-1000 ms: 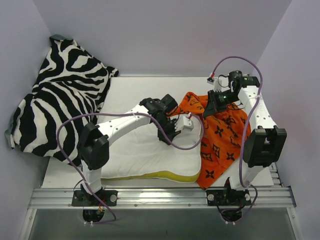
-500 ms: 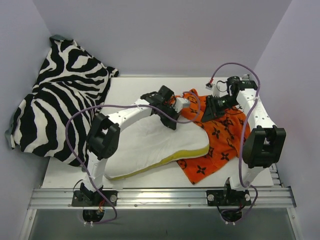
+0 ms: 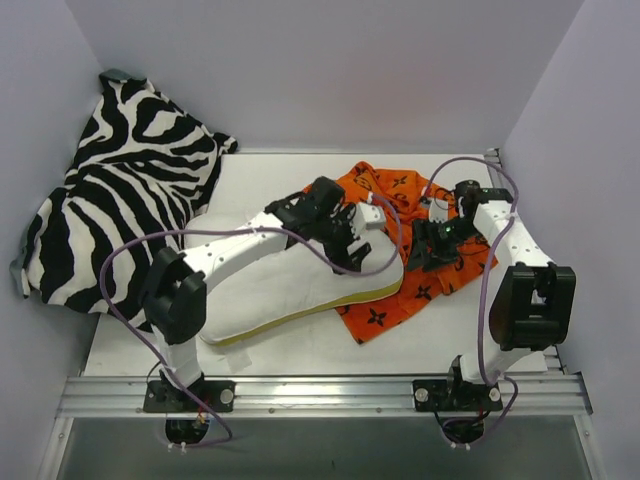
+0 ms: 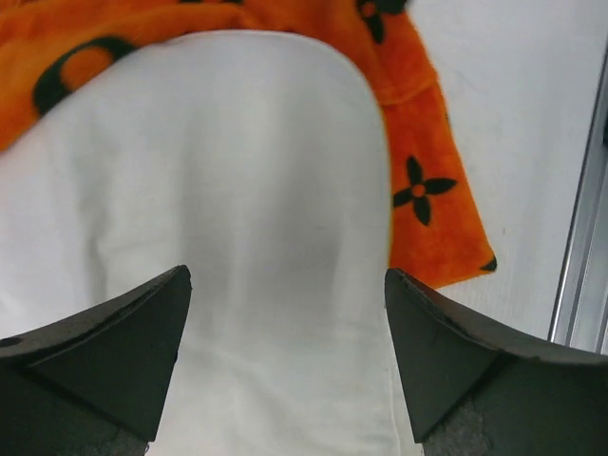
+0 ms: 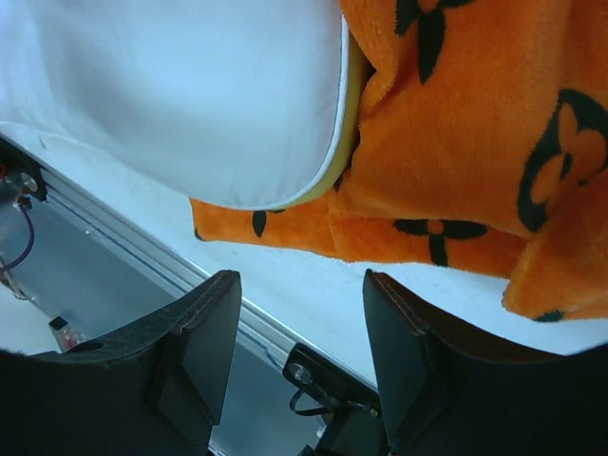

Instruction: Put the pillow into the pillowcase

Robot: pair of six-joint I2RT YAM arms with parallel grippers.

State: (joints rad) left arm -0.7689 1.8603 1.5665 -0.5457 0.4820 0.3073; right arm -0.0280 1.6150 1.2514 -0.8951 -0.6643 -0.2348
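The white pillow (image 3: pixel 285 290) with yellow piping lies slantwise across the table, its far right end resting on the orange pillowcase (image 3: pixel 390 305). My left gripper (image 3: pixel 358 245) hovers over that end, open. In the left wrist view its fingers (image 4: pixel 123 342) stand wide apart above the pillow (image 4: pixel 247 190), with the pillowcase (image 4: pixel 427 190) around the rounded end. My right gripper (image 3: pixel 425 255) is open beside the case. The right wrist view has only table and rail between its fingers (image 5: pixel 199 351). There a fold of the pillowcase (image 5: pixel 456 142) lies against the piped edge of the pillow (image 5: pixel 190 95).
A large zebra-striped cloth (image 3: pixel 120 200) is heaped at the back left against the wall. The metal rail (image 3: pixel 320 392) carrying both arm bases runs along the near edge. Purple cables loop from each arm. Walls close in on the left, back and right.
Both grippers have gone from shut to open, the left letting go of the pillow. The pillow's right end has swung back, still on the pillowcase. The right gripper has dropped lower.
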